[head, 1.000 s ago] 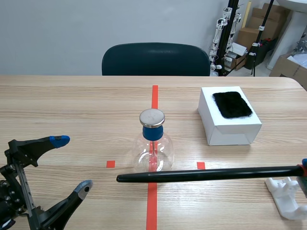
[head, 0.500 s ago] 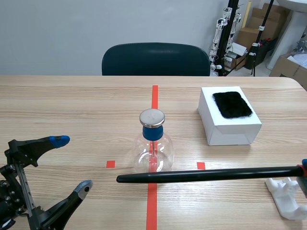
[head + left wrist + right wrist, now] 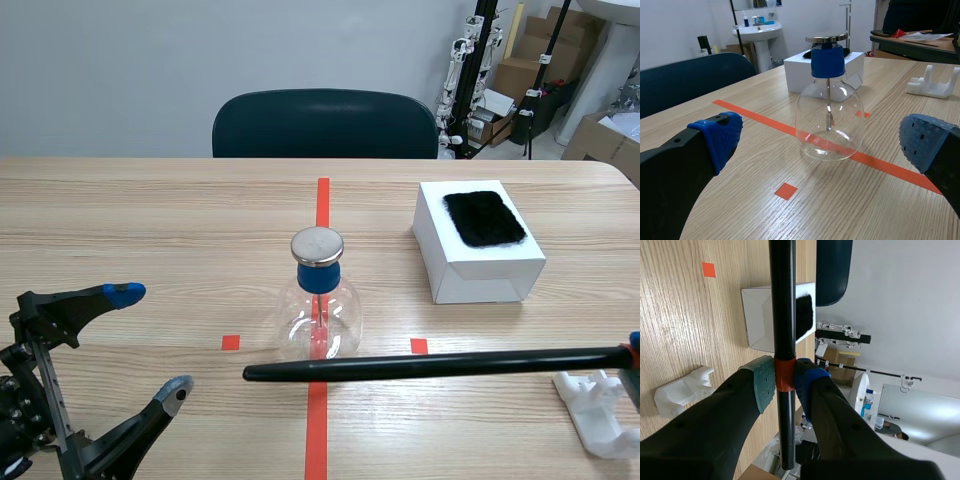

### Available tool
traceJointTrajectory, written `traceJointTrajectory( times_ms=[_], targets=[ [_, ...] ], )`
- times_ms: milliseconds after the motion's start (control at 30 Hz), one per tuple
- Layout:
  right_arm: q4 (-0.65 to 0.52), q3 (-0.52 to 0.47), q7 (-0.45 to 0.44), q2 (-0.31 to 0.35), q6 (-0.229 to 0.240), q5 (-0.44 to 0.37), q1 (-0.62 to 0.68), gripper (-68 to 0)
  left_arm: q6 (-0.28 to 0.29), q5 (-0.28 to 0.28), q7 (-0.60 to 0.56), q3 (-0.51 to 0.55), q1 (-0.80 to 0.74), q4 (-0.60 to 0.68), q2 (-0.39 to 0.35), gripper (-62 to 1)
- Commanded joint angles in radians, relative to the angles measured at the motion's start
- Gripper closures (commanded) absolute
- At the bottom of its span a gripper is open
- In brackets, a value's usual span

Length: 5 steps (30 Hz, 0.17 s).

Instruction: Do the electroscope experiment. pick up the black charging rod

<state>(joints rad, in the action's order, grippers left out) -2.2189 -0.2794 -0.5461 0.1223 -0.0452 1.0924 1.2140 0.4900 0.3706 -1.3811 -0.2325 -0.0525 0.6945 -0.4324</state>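
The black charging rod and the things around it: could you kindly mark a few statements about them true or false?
1. The right gripper is shut on the black charging rod. True.
2. The rod rests in the white stand. False: only the gripper holds it.
3. The left gripper is open. True.
4. The black pad lies beside the white box. False: it lies on top of it.
5. The flask has a red stopper. False: its stopper is blue.
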Motion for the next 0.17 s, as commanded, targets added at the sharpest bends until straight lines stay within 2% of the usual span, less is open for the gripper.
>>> traceJointTrajectory(
  times_ms=[0, 133],
  targets=[
    [-0.005, 0.001, -0.004, 0.0, -0.014, -0.007, -0.001, -0.6, -0.002, -0.011, -0.014, 0.007, 0.003, 0.011, -0.003, -62.3],
    [-0.005, 0.001, -0.004, 0.0, -0.014, -0.007, 0.0, -0.6, -0.002, -0.011, -0.014, 0.007, 0.003, 0.011, -0.003, -62.3]
  ],
)
